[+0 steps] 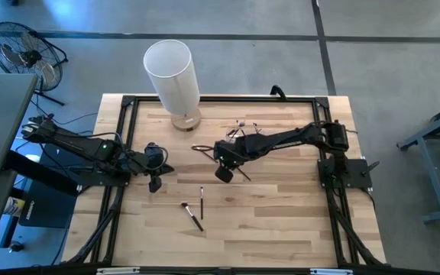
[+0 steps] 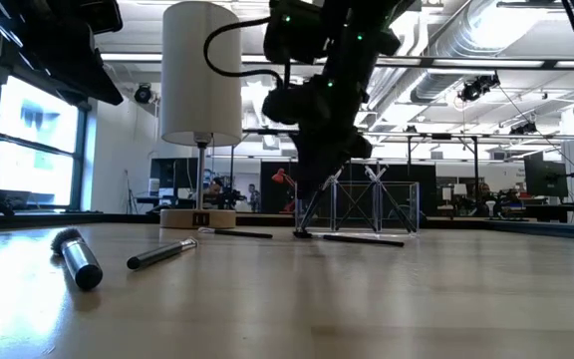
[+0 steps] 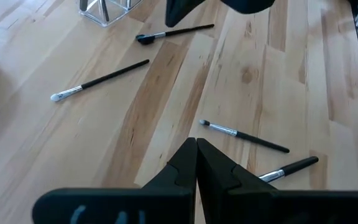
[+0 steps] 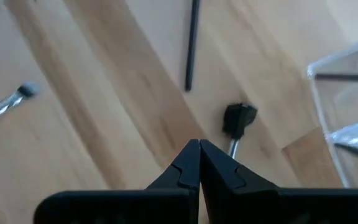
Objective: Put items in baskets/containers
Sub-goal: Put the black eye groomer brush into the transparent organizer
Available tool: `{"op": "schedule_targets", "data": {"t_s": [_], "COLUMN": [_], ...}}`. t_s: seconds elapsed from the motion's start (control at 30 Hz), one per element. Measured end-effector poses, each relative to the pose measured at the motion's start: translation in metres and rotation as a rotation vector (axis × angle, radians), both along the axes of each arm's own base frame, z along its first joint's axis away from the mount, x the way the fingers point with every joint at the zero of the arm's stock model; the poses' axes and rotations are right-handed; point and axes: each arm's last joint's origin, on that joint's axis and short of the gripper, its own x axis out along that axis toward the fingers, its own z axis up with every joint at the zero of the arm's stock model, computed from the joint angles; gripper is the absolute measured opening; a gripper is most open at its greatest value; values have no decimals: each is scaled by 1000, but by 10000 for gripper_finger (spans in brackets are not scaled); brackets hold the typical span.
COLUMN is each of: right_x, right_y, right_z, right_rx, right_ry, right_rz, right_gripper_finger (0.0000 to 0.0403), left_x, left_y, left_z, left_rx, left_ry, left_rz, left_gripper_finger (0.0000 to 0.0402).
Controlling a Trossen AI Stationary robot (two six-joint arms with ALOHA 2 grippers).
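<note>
Right end effector (image 4: 199, 144) is pinched together with nothing in it, hovering over a black-headed brush (image 4: 238, 118) lying on the tabletop (image 1: 281, 214) just beside the clear holder (image 4: 353, 106). Coming down closed, I reckon it'd just shove the brush away (left end effector (image 3: 196, 144) also together, parked).

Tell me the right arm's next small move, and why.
Probably open the right gripper and lower it over the brush just ahead. Its fingers are shut with nothing between them, that brush lies loose on the table, and the clear holder is beside it.
</note>
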Motion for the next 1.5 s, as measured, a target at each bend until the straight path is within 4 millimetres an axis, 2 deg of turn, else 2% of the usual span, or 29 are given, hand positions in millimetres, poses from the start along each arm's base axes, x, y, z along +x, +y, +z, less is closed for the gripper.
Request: {"op": "schedule_targets", "data": {"t_s": [0.13,0.27,0.5,0.7,1.03,1.23,1.4,1.5], "right_x": [1,1,-4,-8,-21,-20,-20,-20], "right_y": [-1,-3,-5,-6,-7,-6,-5,-3], "right_z": [0,0,-20,-35,-55,-54,-55,-53], "right_rx": [-30,-23,-75,-115,-110,-71,-43,-31], "right_ry": [-13,-18,-44,-95,-83,-93,-90,-93], "right_rz": [-11,-31,-65,-88,-119,-90,-48,-16], "right_gripper_finger": [24,63,124,142,118,71,12,7], "left_x": [0,0,1,1,1,1,1,1], "left_y": [0,0,0,0,0,0,0,0], "left_z": [0,0,0,0,0,0,0,0], "left_rx": [-5,-4,-11,-23,-28,-28,-28,-28], "left_ry": [0,1,-1,-3,-3,-3,-3,-3], "left_rz": [6,12,16,25,29,29,28,28], "left_gripper_finger": [0,0,0,0,0,0,0,0]}}
